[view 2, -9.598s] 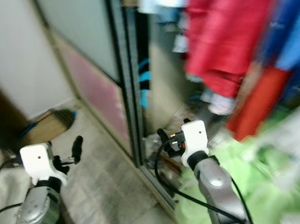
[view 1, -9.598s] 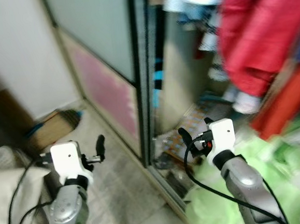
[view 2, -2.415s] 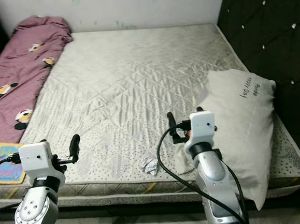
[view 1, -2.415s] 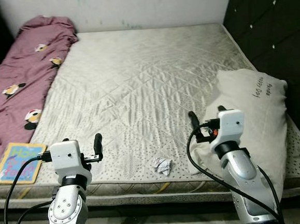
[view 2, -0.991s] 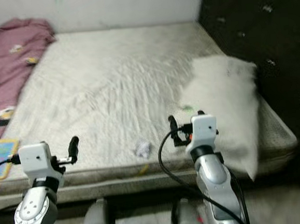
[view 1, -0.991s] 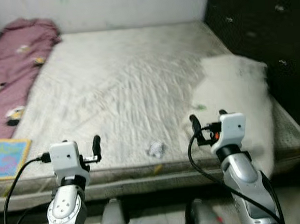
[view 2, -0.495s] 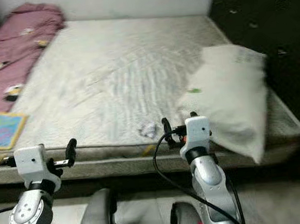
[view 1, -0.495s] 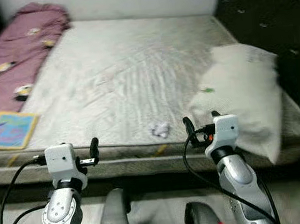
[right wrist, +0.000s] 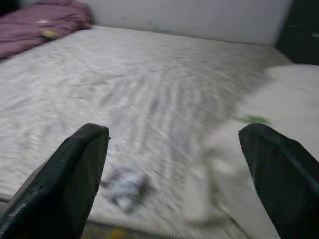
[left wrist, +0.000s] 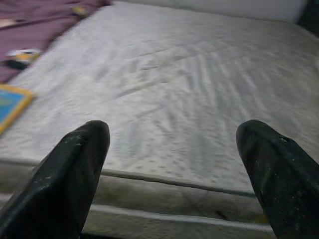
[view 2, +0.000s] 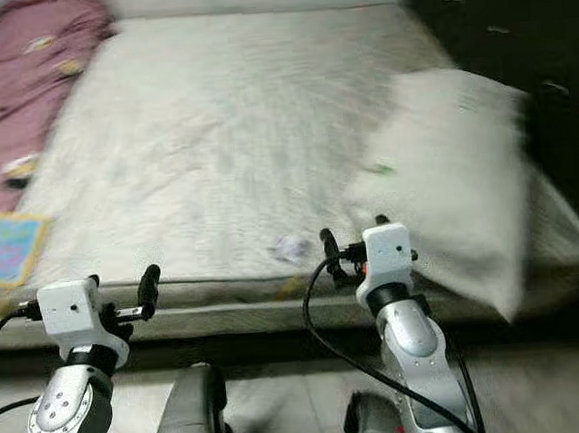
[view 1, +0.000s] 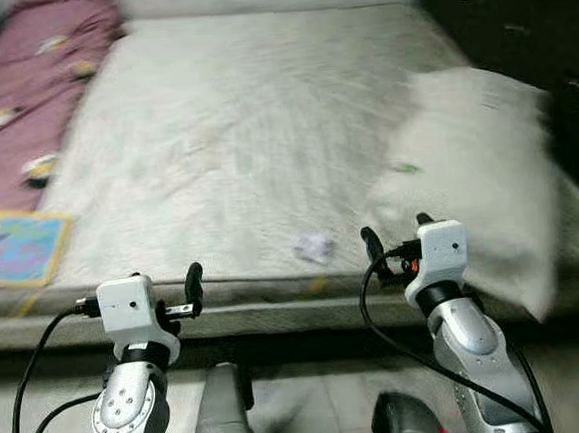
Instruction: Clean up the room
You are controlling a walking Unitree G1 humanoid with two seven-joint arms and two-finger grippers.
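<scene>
I can read no writing anywhere; the frames are blurred, and the colourful book point(view 1: 19, 248) lying flat at nine o'clock on the mattress point(view 1: 233, 131) shows only blue and yellow patches. I see no containers. The thing I take for the clean-up is a small crumpled scrap of paper point(view 1: 314, 246) on the mattress near its front edge, a little right of centre, just beside the near corner of the white pillow point(view 1: 477, 172). The pillow lies at three o'clock, with a small green speck on its near part, and overhangs the bed's front corner. A maroon blanket point(view 1: 28, 77) with cartoon prints is heaped at ten o'clock.

My left gripper point(left wrist: 169, 169) hovers short of the bed's front edge at seven o'clock, its two black fingers point(left wrist: 75, 169) spread wide with nothing between them; bare mattress lies ahead of it. My right gripper point(right wrist: 174, 174) hovers at five o'clock, also spread wide and empty. In its wrist view the scrap point(right wrist: 124, 185) sits ahead on the mattress, close to one fingertip point(right wrist: 75, 174) but clear of it, and the pillow lies toward the other finger. The scrap is just beyond the right gripper and well apart from the left
</scene>
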